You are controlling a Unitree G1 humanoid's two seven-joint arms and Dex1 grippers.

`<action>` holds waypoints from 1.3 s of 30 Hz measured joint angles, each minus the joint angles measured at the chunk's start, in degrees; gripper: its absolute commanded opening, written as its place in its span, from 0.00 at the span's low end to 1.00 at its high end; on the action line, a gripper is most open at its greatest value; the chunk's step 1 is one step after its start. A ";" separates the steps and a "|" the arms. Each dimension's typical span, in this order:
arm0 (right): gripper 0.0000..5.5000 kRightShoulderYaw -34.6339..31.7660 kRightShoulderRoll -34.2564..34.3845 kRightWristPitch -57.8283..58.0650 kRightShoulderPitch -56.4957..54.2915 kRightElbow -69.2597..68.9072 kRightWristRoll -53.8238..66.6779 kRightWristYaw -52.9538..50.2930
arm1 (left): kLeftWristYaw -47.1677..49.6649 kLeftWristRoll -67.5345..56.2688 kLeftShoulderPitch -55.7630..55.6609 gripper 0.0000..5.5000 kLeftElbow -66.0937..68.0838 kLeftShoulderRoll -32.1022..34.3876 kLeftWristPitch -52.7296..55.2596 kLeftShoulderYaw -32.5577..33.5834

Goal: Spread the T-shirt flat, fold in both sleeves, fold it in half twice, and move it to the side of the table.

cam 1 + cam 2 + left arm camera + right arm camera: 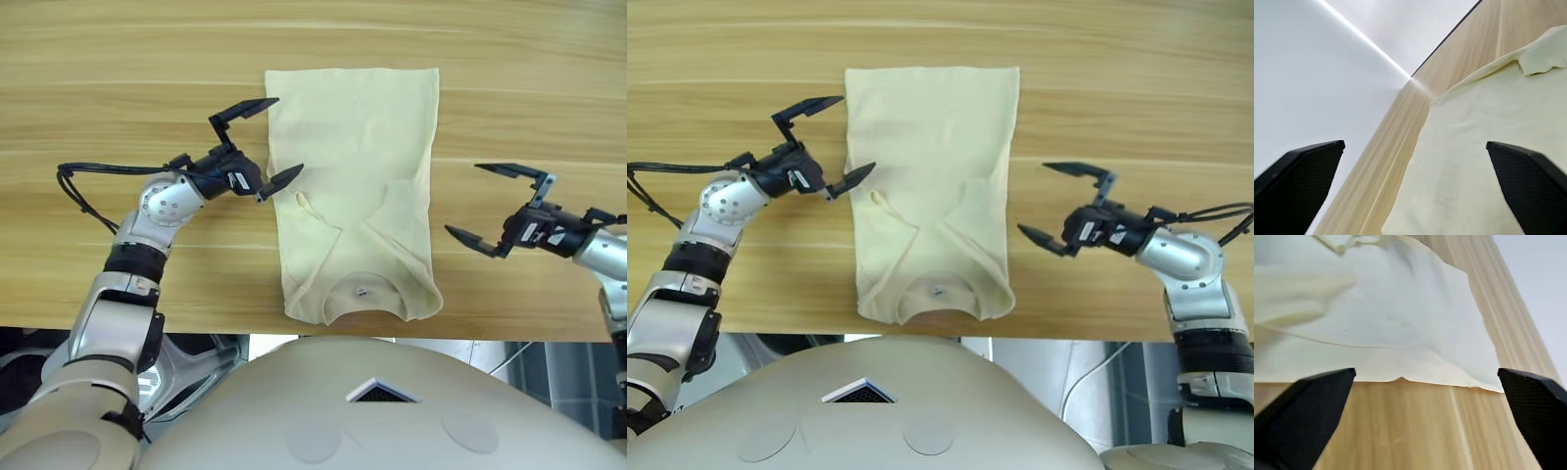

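The T-shirt [355, 191] (sleeves folded in) lies on the table [118, 78]; left gripper [263, 139] and right gripper [492, 204] flank it, fingers spread, holding nothing.

A light wooden table [118, 59] meets a plain white wall [1308, 68] behind.

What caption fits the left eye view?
T-shirt with sleeves folded in, flat on the table between open left pincer and open right pincer.

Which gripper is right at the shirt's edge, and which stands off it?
The left gripper: its open fingertips reach the left edge of the T-shirt. The right gripper, also open, sits apart from it over bare table.
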 measured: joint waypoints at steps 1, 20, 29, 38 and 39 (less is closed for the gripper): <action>0.97 0.13 0.01 -0.11 0.43 -0.21 0.00 0.16 | 0.00 0.00 0.00 0.98 0.00 0.00 0.00 -0.01; 0.97 6.79 1.90 -0.08 6.34 -5.14 -0.54 2.09 | -0.05 -0.12 0.99 0.98 -0.30 0.44 0.00 -0.01; 0.97 7.85 1.60 -1.03 7.99 -5.51 -0.41 3.72 | -0.06 -0.11 0.99 0.98 -0.37 0.38 0.03 -0.13; 0.97 2.26 1.90 -1.21 4.83 -5.36 6.17 2.07 | -9.88 -14.91 3.72 0.98 -8.20 2.59 0.31 -2.58; 0.97 0.95 1.88 -1.32 4.37 -5.26 6.99 1.84 | -12.28 -17.64 4.46 0.98 -10.34 4.05 0.32 -3.04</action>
